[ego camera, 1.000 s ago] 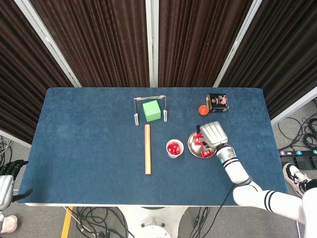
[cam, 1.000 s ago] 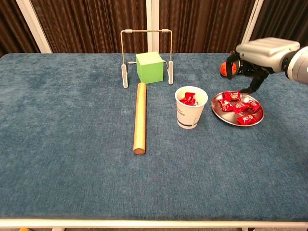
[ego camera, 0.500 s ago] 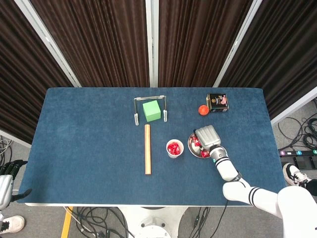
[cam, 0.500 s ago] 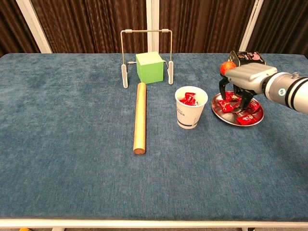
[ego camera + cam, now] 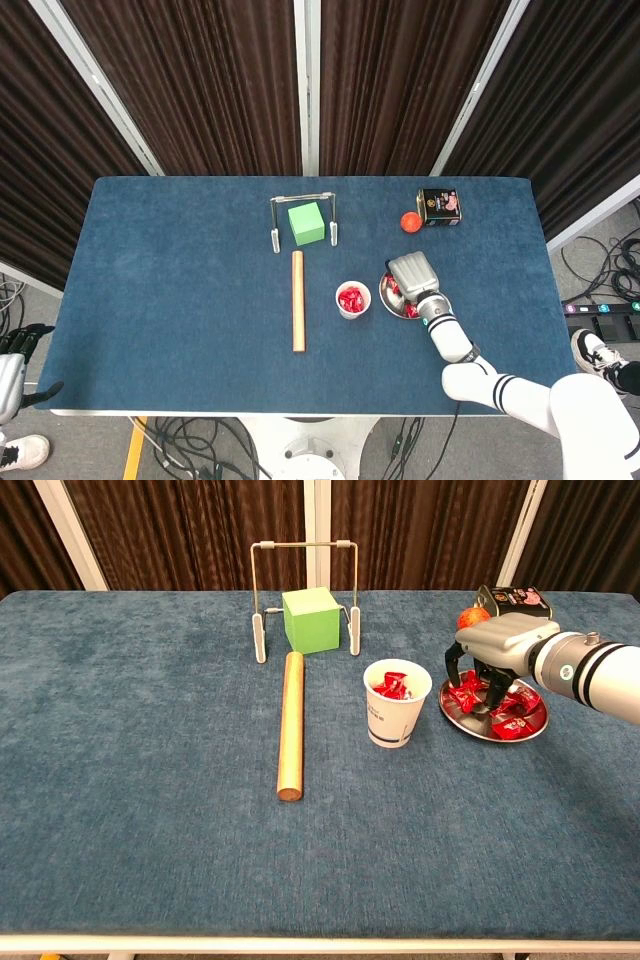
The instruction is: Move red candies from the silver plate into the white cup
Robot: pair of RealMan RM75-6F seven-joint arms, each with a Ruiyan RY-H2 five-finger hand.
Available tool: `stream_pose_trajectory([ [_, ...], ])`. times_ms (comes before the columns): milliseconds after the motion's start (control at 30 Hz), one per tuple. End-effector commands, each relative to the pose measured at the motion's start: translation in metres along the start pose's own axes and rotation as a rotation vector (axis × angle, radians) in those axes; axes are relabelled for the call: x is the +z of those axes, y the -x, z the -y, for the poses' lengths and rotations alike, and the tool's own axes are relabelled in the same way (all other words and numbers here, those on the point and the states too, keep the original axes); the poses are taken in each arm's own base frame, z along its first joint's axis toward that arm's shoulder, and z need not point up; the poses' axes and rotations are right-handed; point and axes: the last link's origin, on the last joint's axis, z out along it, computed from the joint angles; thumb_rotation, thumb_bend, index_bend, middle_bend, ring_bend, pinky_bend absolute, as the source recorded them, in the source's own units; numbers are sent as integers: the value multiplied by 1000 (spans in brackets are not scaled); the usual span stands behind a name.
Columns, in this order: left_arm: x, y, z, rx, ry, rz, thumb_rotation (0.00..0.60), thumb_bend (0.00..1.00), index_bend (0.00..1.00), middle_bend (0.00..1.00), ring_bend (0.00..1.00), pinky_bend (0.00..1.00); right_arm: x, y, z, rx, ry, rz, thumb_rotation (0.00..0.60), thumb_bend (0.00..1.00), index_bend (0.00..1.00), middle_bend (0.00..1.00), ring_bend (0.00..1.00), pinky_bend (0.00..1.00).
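The silver plate [image 5: 497, 737] with several red candies [image 5: 513, 725] lies right of the white cup [image 5: 396, 718], which has red candies [image 5: 392, 687] in it. My right hand [image 5: 488, 655] is lowered over the plate's left half. Its fingertips [image 5: 495, 692] touch the candies, and thumb and fingers stand apart around one candy without lifting it. From above, the right hand [image 5: 410, 275] hides most of the plate [image 5: 398, 312] beside the cup [image 5: 353, 299]. My left hand [image 5: 15, 365] hangs off the table's near left corner, fingers apart and holding nothing.
A wooden rod [image 5: 290, 725] lies left of the cup. Behind it a green cube [image 5: 311, 619] stands inside a metal frame [image 5: 303, 546]. An orange ball [image 5: 468, 618] and a dark tin [image 5: 512, 597] sit just behind the plate.
My right hand has come down and to the left, from above the plate's back edge into the plate, with its fingers now among the candies. The left hand has stayed put.
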Motion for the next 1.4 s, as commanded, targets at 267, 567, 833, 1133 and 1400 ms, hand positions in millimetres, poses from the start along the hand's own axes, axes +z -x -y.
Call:
stream_pose_trajectory([
  [267,1,-1,-1,1,-2,-1,600,0,267,283,197,214,-1,-4,0,15,2,-14,600,341,574,945,970,1000],
  [567,1,-3,-1,4,6,-9,600,0,267,283,197,214,-45,-66,-5,120,-91,-215,600,345,575,945,969,1000],
  [833,1,-4,-3,3,15,-18,600,0,267,283,197,214,-68,-89,30,188,-261,-225,600,342,530,937,969,1000],
  [1133,-2,-3,0,0,5,-14,600,0,267,283,197,214,-59,-69,61,133,-309,-164,600,341,463,929,969,1000],
  [1400,-2,-2,1,-3,3,-14,600,0,267,283,197,214,-59,-64,61,116,-302,-147,600,284,355,928,968,1000],
])
